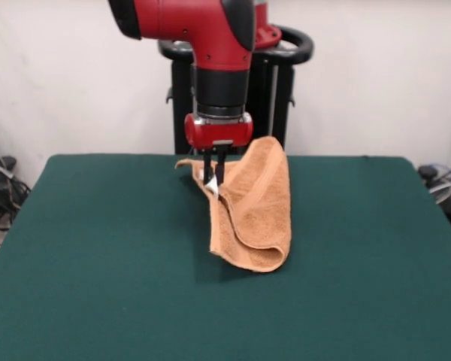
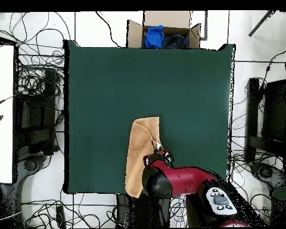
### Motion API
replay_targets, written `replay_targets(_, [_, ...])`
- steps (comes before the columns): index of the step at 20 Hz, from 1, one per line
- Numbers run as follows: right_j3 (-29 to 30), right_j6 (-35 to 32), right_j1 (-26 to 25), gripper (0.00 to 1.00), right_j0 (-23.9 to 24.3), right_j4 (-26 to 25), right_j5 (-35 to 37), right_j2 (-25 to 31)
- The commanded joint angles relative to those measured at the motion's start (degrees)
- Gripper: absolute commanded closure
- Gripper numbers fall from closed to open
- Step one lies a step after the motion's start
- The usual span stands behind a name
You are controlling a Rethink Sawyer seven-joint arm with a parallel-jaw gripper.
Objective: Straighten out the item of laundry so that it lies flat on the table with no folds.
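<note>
The orange-tan towel (image 1: 257, 204) hangs folded from my gripper (image 1: 213, 179), its lower end resting on the dark green table (image 1: 98, 248). The black fingers are shut on the towel's upper corner, next to the small white tag (image 1: 210, 185). The towel drapes in a long doubled fold toward the camera. In the overhead view the towel (image 2: 139, 152) runs as a narrow strip from mid-table to the edge nearest the robot, with the gripper (image 2: 158, 147) at its side.
The black pedestal (image 1: 233, 90) stands behind the table. A cardboard box (image 2: 164, 34) with blue and dark cloth sits past the far table edge. Cables (image 2: 35, 77) lie on the floor around the table.
</note>
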State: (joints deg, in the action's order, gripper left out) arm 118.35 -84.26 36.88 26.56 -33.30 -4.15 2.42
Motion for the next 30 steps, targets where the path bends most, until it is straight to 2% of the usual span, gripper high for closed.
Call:
replay_targets(1, [-4.0,-7.9,-3.3,1.00,1.8,1.5,2.9,2.0])
replay_targets(2, [-3.8,-7.9,-3.3,1.00,2.2,1.2,2.5,2.5])
replay_targets(3, [-3.8,-7.9,-3.2,0.00,2.4,1.3,2.4,2.6])
replay_targets(20, [-4.2,-8.2,-4.2,0.00,1.7,1.5,2.0,1.5])
replay_targets(25, [-7.4,-7.9,-8.7,0.00,1.7,0.8,-0.3,1.2])
replay_targets(30, [-8.1,-7.2,-8.9,0.00,2.4,0.3,0.2,1.7])
